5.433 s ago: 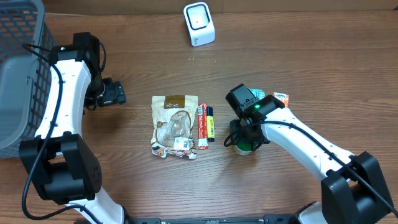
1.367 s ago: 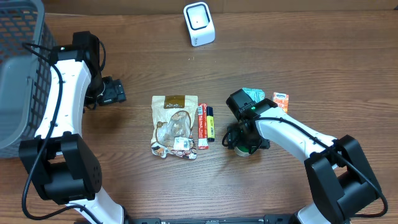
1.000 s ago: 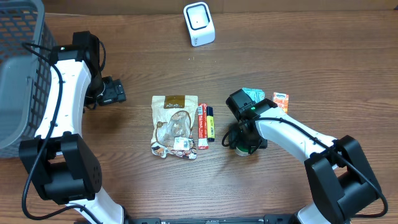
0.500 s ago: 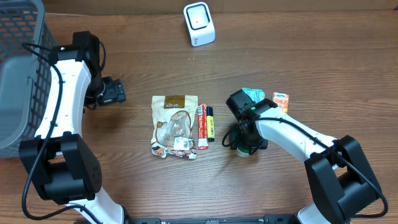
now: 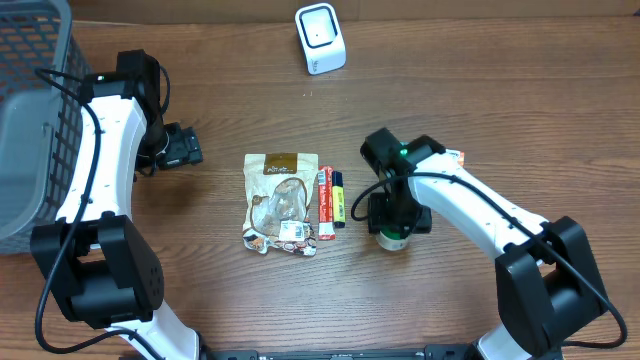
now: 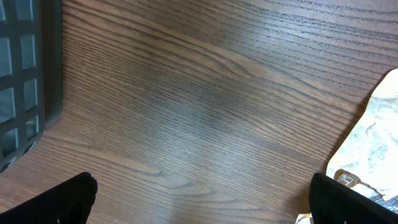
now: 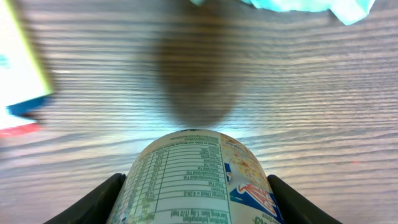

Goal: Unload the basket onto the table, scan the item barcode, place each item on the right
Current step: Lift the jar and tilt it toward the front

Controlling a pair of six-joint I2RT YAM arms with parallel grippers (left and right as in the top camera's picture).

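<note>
From overhead: grips a small can [image 5: 392,241] with the right gripper [image 5: 395,220], just beside the slim packets [image 5: 331,196] and well apart from the white scanner [image 5: 320,38] at the far edge. Parks the left gripper [image 5: 183,148] near the basket [image 5: 30,120] — out of the way, probably.

At the left wrist: spread wide, nothing between the fingertips.

At the right wrist: clasps the can by its sides, leaving the printed label bare — presumably for the scanner to read.
</note>
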